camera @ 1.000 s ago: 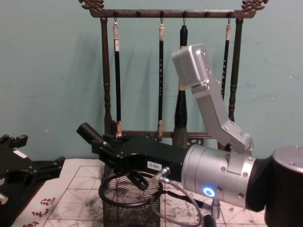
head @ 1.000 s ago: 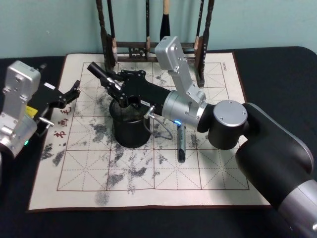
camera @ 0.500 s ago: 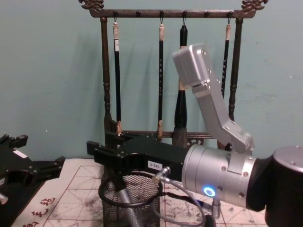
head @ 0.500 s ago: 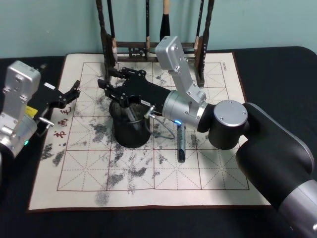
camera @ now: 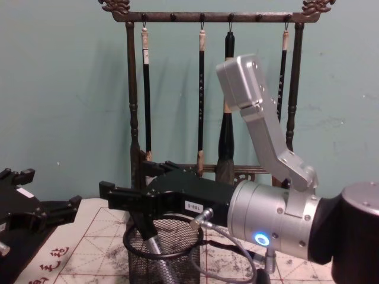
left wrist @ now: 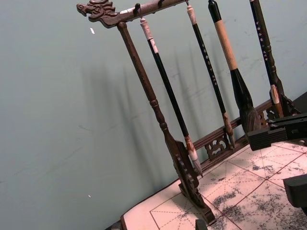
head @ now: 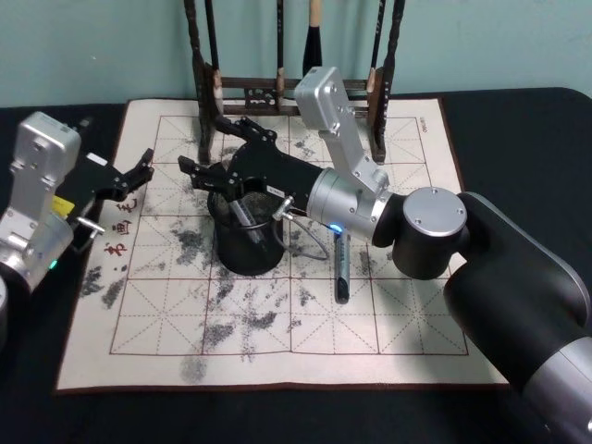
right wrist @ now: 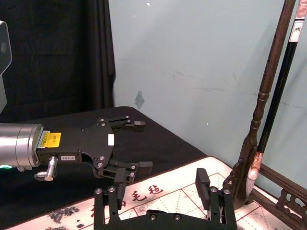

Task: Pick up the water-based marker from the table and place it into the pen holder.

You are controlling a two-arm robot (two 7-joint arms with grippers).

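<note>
R gripper hovers right over the pen holder, jaws spread wide w/ nothing between them; chest view agrees. The water-based marker is inside the holder, not in the grip. Its grey barrel stands on end, leaning on the mesh wall w/ the top tilted toward the robot's left. Its upper end sticks up clearly above the rim, just below the open fingers; can't tell if it touches them.

Judgement: the place step looks done, so what's left for you is the retreat.

Key relation: the marker is straight below the R gripper, long axis near vertical. Your exit should be up first, then back toward the robot's right, so no finger hooks the barrel or the rim. Don't go fwd: the brush rack stands close behind the holder, w/ hanging brushes.

A second pen lies flat on the ink-stained calligraphy mat, just right of the holder under the R forearm, long axis running toward/away from the robot. Watch the cable loop near it as you pull back.

L gripper is parked at the mat's left edge, well apart from the holder, fingers apart and holding nothing. R arm is much the nearer one, so leave L idle.
</note>
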